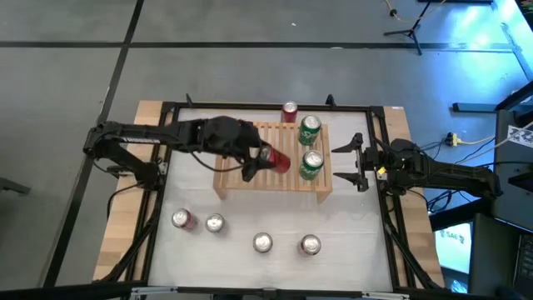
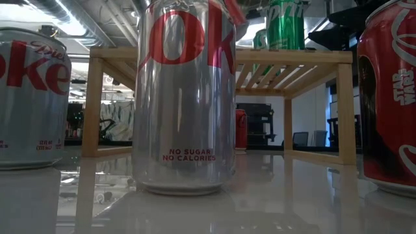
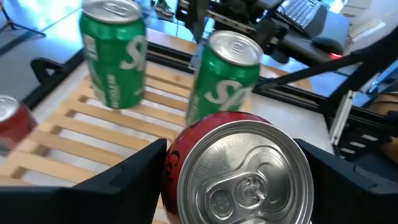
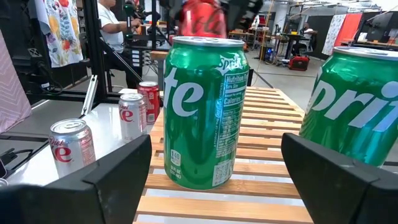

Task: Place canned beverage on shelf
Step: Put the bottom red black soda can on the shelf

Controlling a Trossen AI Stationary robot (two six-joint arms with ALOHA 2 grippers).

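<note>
Two green cans [image 1: 311,146] stand on one shelf [image 1: 241,185], four red cans [image 1: 280,160] (one gripped), two silver cans [image 1: 262,242] on the bench [image 1: 350,250]

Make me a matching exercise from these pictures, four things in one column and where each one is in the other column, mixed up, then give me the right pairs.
Column one:
1. red can
2. two green cans
3. silver cans
4. right end effector

Column two:
A. standing on the shelf top, at its right end
B. on the white table in front of the shelf
C. held in the left end effector above the shelf
D. open, beside the shelf's right end, holding nothing

Pairs: 1-C, 2-A, 3-B, 4-D
</note>
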